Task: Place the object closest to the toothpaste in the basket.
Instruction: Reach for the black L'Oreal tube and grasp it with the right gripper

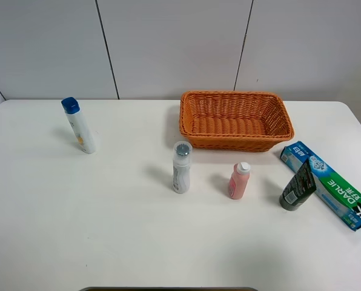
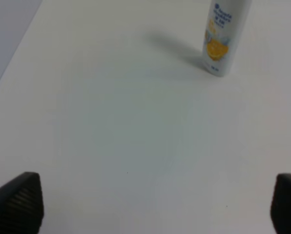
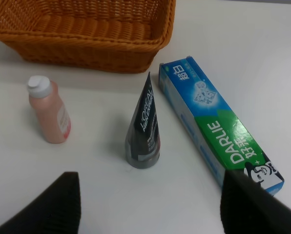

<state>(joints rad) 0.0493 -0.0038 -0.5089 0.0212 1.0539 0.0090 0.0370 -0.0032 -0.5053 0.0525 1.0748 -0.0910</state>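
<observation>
Black tube (image 1: 298,188) stands just beside toothpaste box (image 1: 331,188) (basket (image 1: 229,140) behind) — untouched.

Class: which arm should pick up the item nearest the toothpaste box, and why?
Right. The black tube, beside the toothpaste box, stands ahead of its open jaws; the left wrist view shows only a white bottle.

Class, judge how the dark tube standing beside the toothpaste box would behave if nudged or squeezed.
The dark tube probably tips easily: it stands tall on a narrow cap. Its flat crimped top suggests soft walls that yield when squeezed.
</observation>
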